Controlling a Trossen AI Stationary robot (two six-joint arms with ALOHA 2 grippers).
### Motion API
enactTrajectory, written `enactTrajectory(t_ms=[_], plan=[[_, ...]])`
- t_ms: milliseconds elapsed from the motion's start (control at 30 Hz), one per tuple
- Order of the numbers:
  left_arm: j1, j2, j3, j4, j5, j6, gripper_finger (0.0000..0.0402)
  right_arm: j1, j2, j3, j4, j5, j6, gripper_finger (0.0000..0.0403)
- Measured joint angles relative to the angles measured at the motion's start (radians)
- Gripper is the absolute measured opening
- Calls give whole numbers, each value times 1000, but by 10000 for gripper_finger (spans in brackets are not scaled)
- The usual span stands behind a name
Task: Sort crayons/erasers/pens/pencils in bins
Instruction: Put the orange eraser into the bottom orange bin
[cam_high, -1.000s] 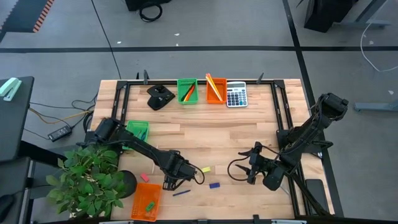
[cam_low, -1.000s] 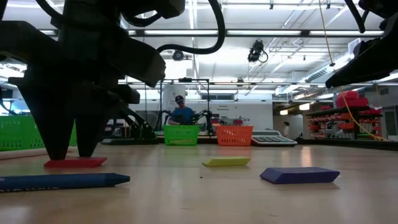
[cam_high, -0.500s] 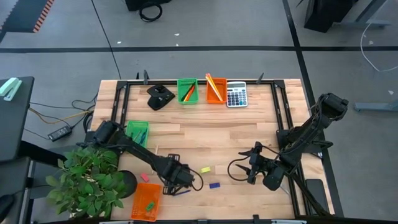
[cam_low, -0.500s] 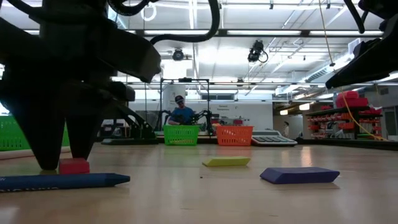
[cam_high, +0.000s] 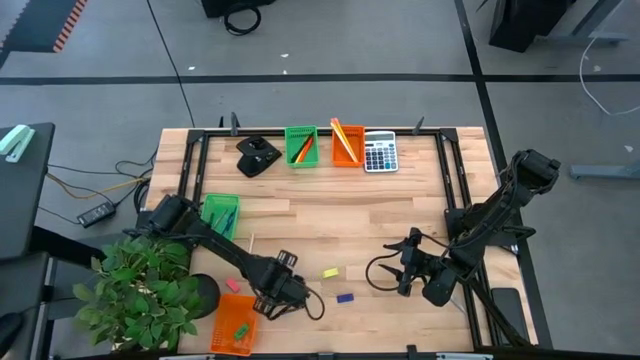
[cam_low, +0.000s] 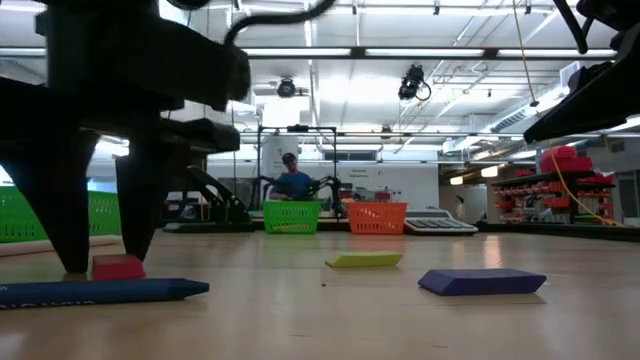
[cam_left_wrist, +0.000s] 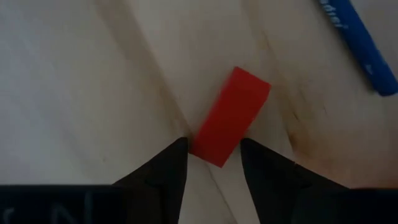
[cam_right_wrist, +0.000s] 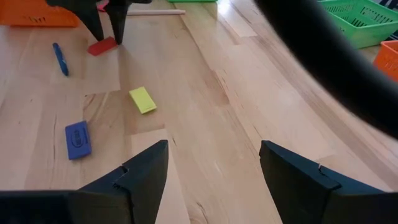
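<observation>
Left gripper (cam_left_wrist: 214, 163) fingers straddle one end of the red eraser (cam_left_wrist: 230, 116) on the wooden table (cam_left_wrist: 93, 81); blue pen (cam_left_wrist: 364, 46) lies near.

Both arms are dark, jointed links with black cables looping beside them, each ending in a gripper, left gripper (cam_high: 268, 299) and right gripper (cam_high: 400, 268), with two tapered black fingers (cam_left_wrist: 163, 177).

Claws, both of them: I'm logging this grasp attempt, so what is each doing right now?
Left claw: fingers open, straddling the red eraser on the table, not yet closed on it.
Right claw: open, empty, waiting above the table.
</observation>
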Motion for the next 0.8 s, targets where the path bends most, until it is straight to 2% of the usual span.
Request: enactTrajectory(t_ms=[267,500,800], plan=[[-68,0,0,5,-146,118,129,0,0,0,-23,3,0,258],[-66,0,-2,24,-146,161,118,0,0,0,-23,11,-1,258],[-34,-1,-2,33,-130,229,138,-1,0,0,-23,11,0,258]])
